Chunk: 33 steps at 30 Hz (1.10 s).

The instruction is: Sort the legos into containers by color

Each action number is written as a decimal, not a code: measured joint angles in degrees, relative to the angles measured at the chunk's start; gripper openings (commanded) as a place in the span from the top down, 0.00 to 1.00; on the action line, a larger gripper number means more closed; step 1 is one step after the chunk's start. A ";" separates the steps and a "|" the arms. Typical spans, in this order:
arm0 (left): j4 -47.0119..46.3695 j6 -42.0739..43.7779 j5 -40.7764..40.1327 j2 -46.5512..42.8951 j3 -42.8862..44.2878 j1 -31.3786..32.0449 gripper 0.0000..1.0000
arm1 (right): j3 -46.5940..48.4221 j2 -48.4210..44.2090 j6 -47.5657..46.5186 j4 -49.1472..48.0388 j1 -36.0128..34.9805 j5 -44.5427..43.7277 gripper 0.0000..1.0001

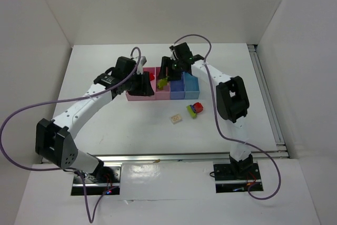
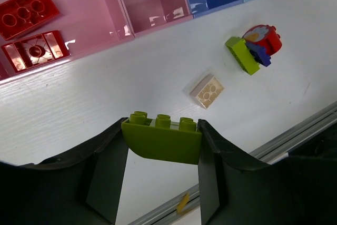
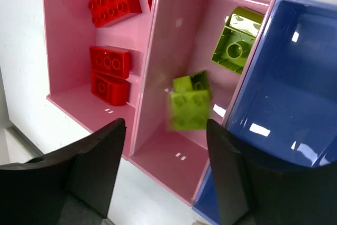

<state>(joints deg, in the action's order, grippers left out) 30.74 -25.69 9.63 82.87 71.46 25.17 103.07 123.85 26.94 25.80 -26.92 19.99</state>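
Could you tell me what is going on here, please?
Colour sorting is under way. The right hand stands open over the second pink bin, where a blurred green brick seems to be dropping beside another green one. The left hand grips a lime brick above the table. Red bricks lie in the first pink bin; a cream brick and a mixed clump lie loose.

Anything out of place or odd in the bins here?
No colour mix-up: red bricks in the left pink bin, lime in the next bin. One lime brick under the open right gripper looks blurred, apparently mid-drop; a second lime brick leans tilted against the wall.
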 measured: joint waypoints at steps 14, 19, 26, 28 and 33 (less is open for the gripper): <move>2.29 -3.10 -0.48 8.52 8.39 0.00 1.00 | -7.39 -13.49 -1.33 3.80 0.96 -12.00 0.31; 2.40 -3.65 -1.16 14.21 13.55 0.15 1.00 | -18.80 -28.79 -1.18 4.07 5.53 -17.27 0.31; 2.91 -6.05 -4.61 25.35 23.76 0.63 0.89 | -26.71 -38.99 -0.87 7.41 9.25 -22.67 0.31; 4.04 -6.23 -6.03 28.30 26.69 0.96 0.71 | -27.41 -39.41 -0.85 8.48 9.73 -23.58 0.31; 5.27 -6.10 -7.89 33.22 31.47 1.20 0.20 | -29.29 -40.15 -0.81 10.75 11.32 -24.63 0.31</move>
<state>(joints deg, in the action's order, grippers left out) 36.01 -31.79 1.74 116.09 102.94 26.37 73.78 83.70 26.13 36.56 -15.59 -4.64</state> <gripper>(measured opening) 0.720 0.687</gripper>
